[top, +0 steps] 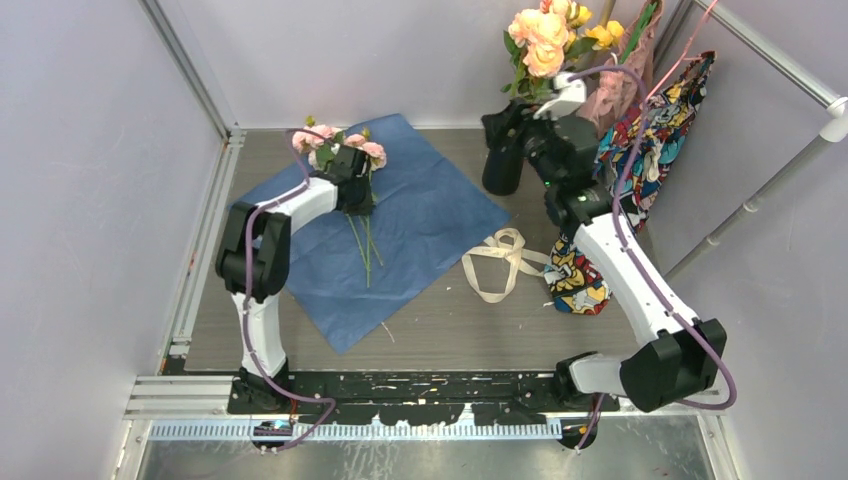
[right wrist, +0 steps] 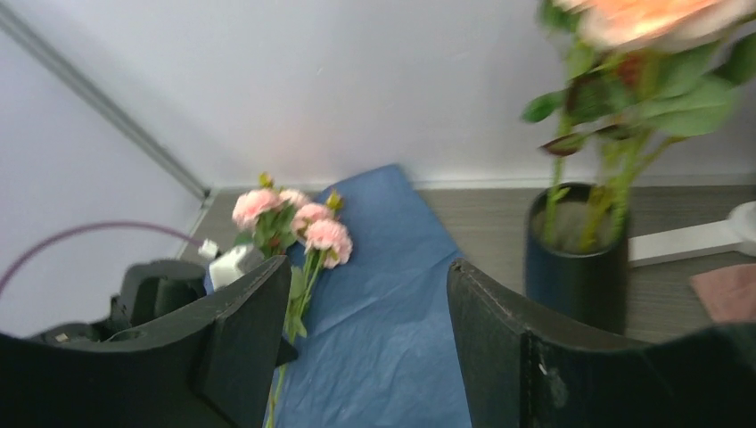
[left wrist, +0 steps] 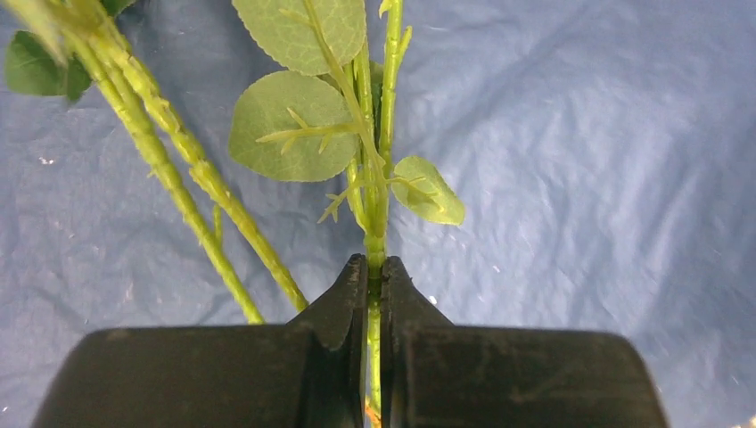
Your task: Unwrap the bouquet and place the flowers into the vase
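We see the L gripper (left wrist: 374,269) clamped tight on 1 green stem (left wrist: 374,214), its 2 fingers nearly meeting w/ only that stem between them. 2 more stems (left wrist: 183,183) run diagonally just left of it, outside the grip. Leaves (left wrist: 287,125) fan out beyond the fingertips. All of this lies over the blue paper (left wrist: 579,178).

From the top cam we see the paper opened flat on the desk (top: 440,320), a rough diamond left of centre. The pink flowers (top: 335,142) lie on its far-left part, w/ blooms toward the back wall and stem ends pointing toward the arm bases. The L gripper sits over them just below the blooms. The cream ribbon (top: 510,245) lies loose on the desk just off the paper's right corner, apart from the flowers.

The black vase (top: 500,170) stands upright at the back, right of the paper and partly hidden by the R arm. It holds peach and yellow blooms (top: 545,40) on green stems. The R gripper (right wrist: 367,272) hangs partly open near the vase, w/ nothing between its fingers. In its cam the vase is just to the right and the pink flowers are farther off to the left. A patterned bag (top: 660,130) leans at the far right.
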Available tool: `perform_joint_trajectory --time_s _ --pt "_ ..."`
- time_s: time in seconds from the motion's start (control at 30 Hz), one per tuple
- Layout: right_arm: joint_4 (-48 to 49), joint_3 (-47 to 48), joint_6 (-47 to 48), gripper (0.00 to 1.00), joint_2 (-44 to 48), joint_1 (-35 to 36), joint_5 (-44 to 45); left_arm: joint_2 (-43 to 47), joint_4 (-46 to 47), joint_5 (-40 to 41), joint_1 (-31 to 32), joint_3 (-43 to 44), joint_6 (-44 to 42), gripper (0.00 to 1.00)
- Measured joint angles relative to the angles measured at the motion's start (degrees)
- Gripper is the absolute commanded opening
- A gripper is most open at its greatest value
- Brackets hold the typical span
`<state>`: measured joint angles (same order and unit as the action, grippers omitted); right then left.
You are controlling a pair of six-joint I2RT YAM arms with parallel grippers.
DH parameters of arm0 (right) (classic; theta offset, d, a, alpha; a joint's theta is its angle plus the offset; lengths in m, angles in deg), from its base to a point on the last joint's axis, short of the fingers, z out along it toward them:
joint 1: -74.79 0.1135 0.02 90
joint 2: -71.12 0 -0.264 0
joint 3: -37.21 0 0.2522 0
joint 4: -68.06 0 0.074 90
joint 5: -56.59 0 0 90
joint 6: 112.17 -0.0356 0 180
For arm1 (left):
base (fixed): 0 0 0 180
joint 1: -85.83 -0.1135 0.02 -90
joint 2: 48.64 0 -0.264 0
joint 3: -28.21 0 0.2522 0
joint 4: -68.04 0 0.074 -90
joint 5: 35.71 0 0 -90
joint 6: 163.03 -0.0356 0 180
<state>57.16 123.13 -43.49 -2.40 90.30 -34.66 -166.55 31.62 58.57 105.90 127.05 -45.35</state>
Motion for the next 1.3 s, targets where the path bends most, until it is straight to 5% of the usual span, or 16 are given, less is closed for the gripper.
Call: perform_joint_trajectory --time_s 0.57,1.3 --pt "-1.57 3.41 5.97 0.71 -11.28 22.18 5.73 31.82 37.18 -14.97 3.82 -26.86 -6.16 0.0" --pt "-1.09 7.26 4.5 0.71 -20.02 27.91 6.27 42.38 39.82 -11.52 6.23 -32.54 -9.99 0.0"
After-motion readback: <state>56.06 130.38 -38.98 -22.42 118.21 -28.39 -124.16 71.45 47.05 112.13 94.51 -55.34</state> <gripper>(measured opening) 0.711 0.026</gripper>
